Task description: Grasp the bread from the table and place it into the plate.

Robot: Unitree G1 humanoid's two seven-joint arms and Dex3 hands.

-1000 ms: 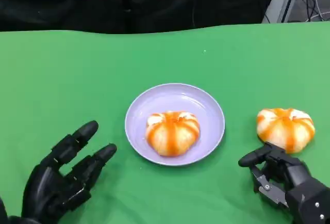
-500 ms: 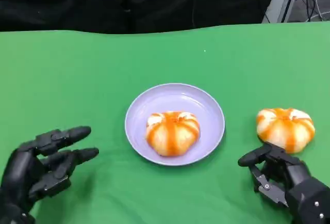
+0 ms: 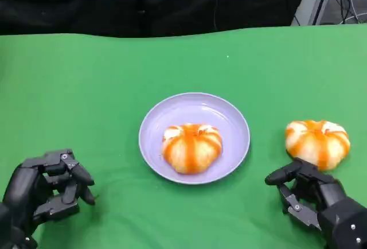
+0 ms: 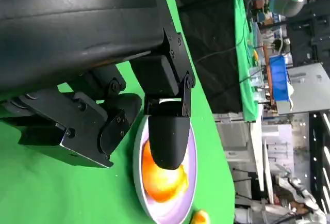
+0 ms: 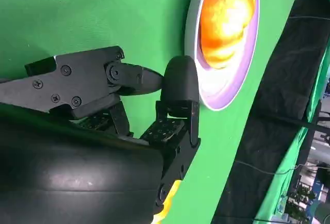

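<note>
bread on table: we see it on the green cloth at 3 o'clock of the plate, well clear of the rim, not held. Orange glaze stripes over a pale top.
bread in plate: same kind of bun, sits inside the plate, toward its 6 o'clock edge. We also see it in the left wrist view and the right wrist view.
plate: lilac, round, centre of the table.
right hand: we see it at 6 o'clock of the bread on table, just beside it; contact we cannot tell. Fingers partly curled, thumb sticking out toward the plate, nothing held.
left hand: at 8 o'clock of the plate, well apart from it. Fingers curled in on themselves, nothing in them.
table: green cloth, black backdrop along the 12 o'clock edge.
</note>
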